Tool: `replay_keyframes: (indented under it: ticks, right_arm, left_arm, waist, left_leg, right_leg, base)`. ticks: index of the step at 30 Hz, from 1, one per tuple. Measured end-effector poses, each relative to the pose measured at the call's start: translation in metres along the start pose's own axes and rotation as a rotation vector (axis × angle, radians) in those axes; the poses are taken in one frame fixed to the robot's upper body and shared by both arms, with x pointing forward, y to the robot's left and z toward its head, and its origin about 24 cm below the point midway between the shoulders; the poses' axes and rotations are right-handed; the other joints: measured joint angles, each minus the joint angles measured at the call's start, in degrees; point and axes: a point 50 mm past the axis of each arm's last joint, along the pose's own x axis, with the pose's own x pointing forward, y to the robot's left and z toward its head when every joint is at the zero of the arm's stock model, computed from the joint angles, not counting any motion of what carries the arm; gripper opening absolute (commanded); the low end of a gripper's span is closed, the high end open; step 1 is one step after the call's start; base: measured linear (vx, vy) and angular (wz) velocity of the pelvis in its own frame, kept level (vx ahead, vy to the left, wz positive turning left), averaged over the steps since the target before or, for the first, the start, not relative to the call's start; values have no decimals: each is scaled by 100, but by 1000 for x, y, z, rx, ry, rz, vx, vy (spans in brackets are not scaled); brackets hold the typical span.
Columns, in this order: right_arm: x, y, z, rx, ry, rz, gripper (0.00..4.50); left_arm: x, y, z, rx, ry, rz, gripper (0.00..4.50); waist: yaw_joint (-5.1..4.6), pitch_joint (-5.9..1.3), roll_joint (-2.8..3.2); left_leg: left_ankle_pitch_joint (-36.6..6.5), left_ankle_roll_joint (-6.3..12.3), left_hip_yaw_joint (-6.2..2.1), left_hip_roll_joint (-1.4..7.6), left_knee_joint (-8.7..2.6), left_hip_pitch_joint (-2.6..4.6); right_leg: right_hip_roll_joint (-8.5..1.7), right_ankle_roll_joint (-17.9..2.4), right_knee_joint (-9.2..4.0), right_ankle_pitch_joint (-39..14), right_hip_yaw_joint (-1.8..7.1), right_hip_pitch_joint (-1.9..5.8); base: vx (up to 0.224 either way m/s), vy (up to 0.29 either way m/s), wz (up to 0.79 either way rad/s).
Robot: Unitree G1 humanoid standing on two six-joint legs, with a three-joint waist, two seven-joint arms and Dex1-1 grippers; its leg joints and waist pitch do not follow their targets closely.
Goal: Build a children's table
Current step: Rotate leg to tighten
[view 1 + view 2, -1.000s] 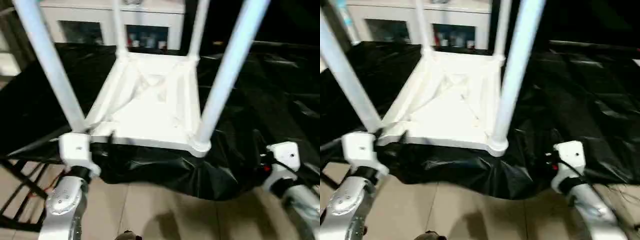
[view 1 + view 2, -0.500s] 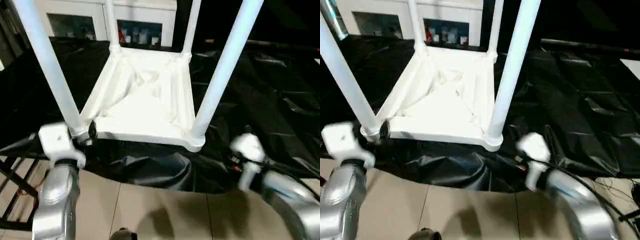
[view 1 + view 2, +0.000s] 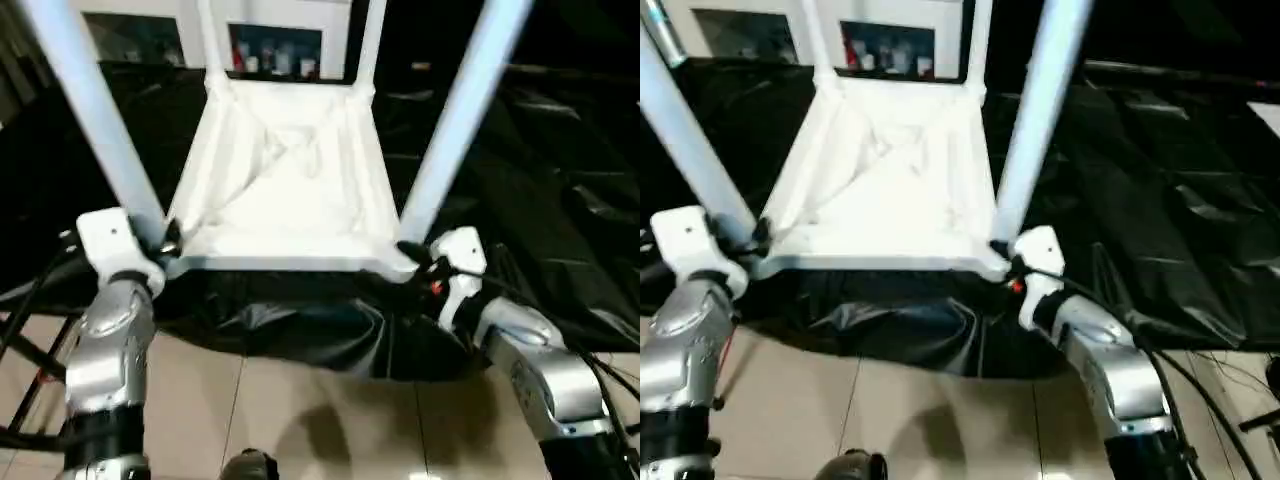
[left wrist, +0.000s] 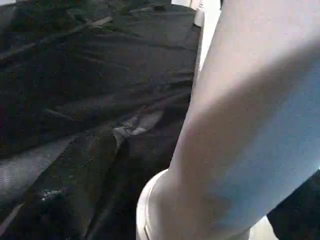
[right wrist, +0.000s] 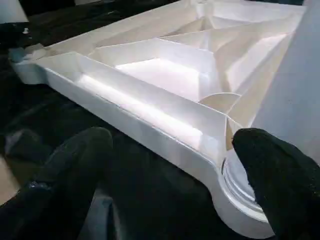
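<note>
Legs [image 3: 455, 120] crowd tabletop [image 3: 290, 190] on black cloth [image 3: 560, 200]; both claws gape, empty.

1. The tabletop [image 3: 290, 200] is seen lying upside down on the draped work table [image 3: 560, 200], near that table's front edge.
2. Four legs are stood upright in its corner sockets: near left leg [image 3: 95, 120], near right leg [image 3: 460, 115], far left leg [image 3: 210, 40], far right leg [image 3: 368, 45].
3. The left gripper [image 3: 165, 245] is placed at the near left corner, just beside that leg's base.
4. The right gripper [image 5: 172, 175] is set at the near right corner, its fingers [image 5: 280, 170] spread either side of the socket [image 5: 240, 200].
5. A cabinet [image 3: 270, 30] is found behind the work table.
</note>
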Motion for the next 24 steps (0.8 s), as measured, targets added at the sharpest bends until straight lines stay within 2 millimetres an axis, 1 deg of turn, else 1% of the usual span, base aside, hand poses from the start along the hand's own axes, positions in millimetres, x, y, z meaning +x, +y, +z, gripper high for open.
replay_keyframes:
  ticks: [4, 7, 8, 10, 12, 15, 16, 17, 20, 21, 24]
  right_arm:
    - [-1, -7, 1, 4, -5, -39, 450]
    - [-2, -7, 0, 5, -2, -35, 450]
    - [-2, -6, 0, 3, -2, -24, 450]
    - [-2, -1, 0, -1, -5, 10, 450]
    - [1, 6, 1, 1, -10, 61, 450]
    - [3, 15, 3, 4, -18, 127, 450]
    - [3, 17, 4, 5, -24, 145, 450]
    - [4, 20, 5, 7, -29, 166, 450]
    - [4, 24, 2, 17, -20, 192, 450]
    - [4, 24, 1, 19, -19, 196, 450]
    - [6, 28, 0, 29, -18, 225, 450]
  left_arm:
    - [-1, -7, -1, -35, -1, -23, 449]
    - [-4, -10, 1, -57, -17, -31, 449]
    - [-4, -13, 1, -68, -21, -38, 431]
    - [-5, -16, 0, -88, -17, -40, 431]
    - [-4, -17, -1, -117, -20, -42, 403]
    - [-2, -17, 4, -144, -47, -28, 390]
    - [-1, -17, 5, -150, -52, -26, 380]
    - [0, -17, 8, -160, -63, -24, 360]
    - [1, -17, 10, -171, -74, -24, 352]
    - [1, -17, 11, -177, -75, -24, 331]
    - [1, -18, 10, -200, -80, -28, 309]
  waist:
    - [23, 4, -9]
    - [32, 6, -18]
    - [43, 6, -18]
    - [57, 7, -22]
    - [63, 14, -36]
    - [72, 24, -55]
    - [72, 26, -67]
    - [84, 29, -83]
    - [103, 28, -109]
    - [100, 33, -121]
    - [105, 47, -160]
  left_leg:
    - [45, 13, 28, 2, -41, -2]
    - [48, 14, 34, 9, -46, -2]
    - [48, 14, 38, 10, -47, -1]
    - [50, 17, 45, 12, -48, -1]
    - [55, 26, 56, 15, -50, -1]
    - [56, 27, 63, 17, -52, -2]
    - [56, 27, 68, 17, -52, 0]
    - [57, 27, 69, 18, -52, -1]
    - [59, 31, 76, 19, -52, -1]
    - [59, 32, 81, 19, -53, 1]
    - [59, 31, 83, 27, -54, 2]
  right_leg:
    - [-9, -11, 0, 19, 4, -34]
    - [-8, -11, 0, 23, 3, -40]
    - [-8, -11, 0, 23, 4, -42]
    - [-8, -11, 0, 23, 9, -46]
    - [-8, -11, 0, 23, 12, -49]
    - [-8, -11, -2, 23, 17, -51]
    - [-9, -11, -2, 23, 20, -51]
    - [-9, -11, -3, 23, 20, -52]
    - [-10, -11, -5, 23, 26, -55]
    - [-12, -10, -5, 24, 26, -56]
    - [-12, -10, -4, 24, 17, -57]
  base:
    - [0, 0, 0]
    - [0, 0, 0]
    - [0, 0, 0]
    - [0, 0, 0]
    - [0, 0, 0]
    - [0, 0, 0]
    - [0, 0, 0]
    - [0, 0, 0]
    - [0, 0, 0]
    - [0, 0, 0]
    - [0, 0, 0]
